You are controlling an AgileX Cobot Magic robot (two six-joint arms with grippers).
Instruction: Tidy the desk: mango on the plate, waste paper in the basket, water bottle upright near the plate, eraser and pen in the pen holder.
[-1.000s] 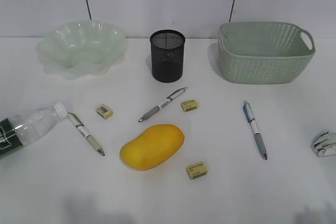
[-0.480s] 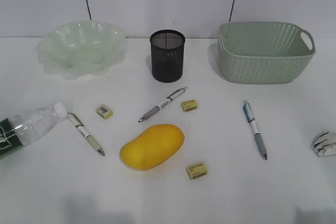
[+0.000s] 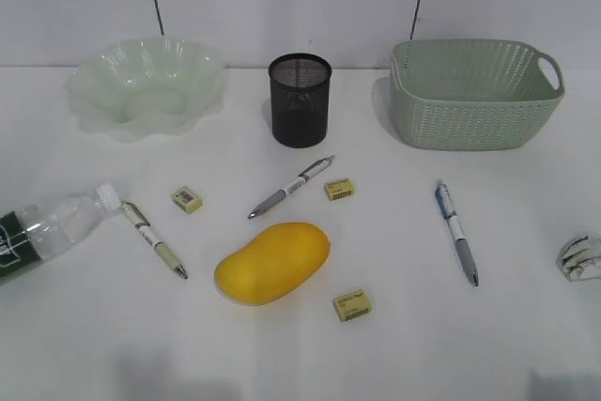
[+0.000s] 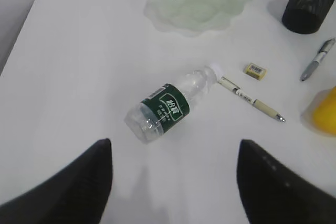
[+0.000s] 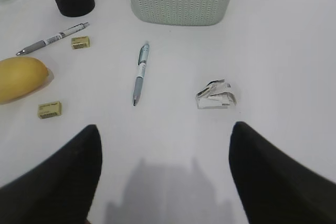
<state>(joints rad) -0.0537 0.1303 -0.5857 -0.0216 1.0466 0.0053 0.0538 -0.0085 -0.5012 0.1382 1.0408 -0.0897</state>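
Observation:
The yellow-orange mango (image 3: 272,262) lies mid-desk. The green ruffled plate (image 3: 146,84) is back left, the black mesh pen holder (image 3: 300,99) back centre, the sage basket (image 3: 474,91) back right. The water bottle (image 3: 52,227) lies on its side at the left edge; it also shows in the left wrist view (image 4: 170,104). The waste paper (image 3: 582,258) sits at the right edge and in the right wrist view (image 5: 216,94). Three pens (image 3: 291,187) (image 3: 154,239) (image 3: 455,230) and three yellow erasers (image 3: 187,198) (image 3: 339,188) (image 3: 351,304) lie loose. My left gripper (image 4: 173,153) and right gripper (image 5: 164,135) are open, empty, above bare desk.
The white desk (image 3: 394,345) ends at a grey back wall. Neither arm shows in the exterior view. The left desk edge shows in the left wrist view (image 4: 16,40).

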